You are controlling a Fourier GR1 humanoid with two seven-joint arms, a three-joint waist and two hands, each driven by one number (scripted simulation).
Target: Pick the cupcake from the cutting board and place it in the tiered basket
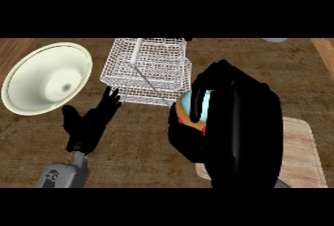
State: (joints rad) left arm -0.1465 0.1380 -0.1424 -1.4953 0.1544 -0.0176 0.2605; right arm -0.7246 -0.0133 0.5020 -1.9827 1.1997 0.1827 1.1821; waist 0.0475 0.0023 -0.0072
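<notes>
Step in hand: carry phase; right hand (238,128) raised high toward the view, fingers and thumb curled round the cupcake (194,108), of which only a pale blue top and an orange-red lower part show between the fingers; cupcake is off the board (303,150), held in the air between board and basket (149,70), its near edge close to the basket's right corner as seen from above; height above the desk (143,145) cannot be told.

Left hand (91,121) rests open at lower left, fingers straight and pointing up, near the basket's lower-left corner, holding nothing; plays no visible part.

Other item: a cream bowl (47,78) left of the basket, apart from it.

Judgement: pick done, placing not yet done; roughly past halfway. Next move calls for shifting the right hand up-left in view until the cupcake sits over the wire tray, clear of the central handle rod and the rim; then lowering, then uncurling the fingers. Risk: the large hand hides the cupcake, so clearance against the rim is hard to judge.
</notes>
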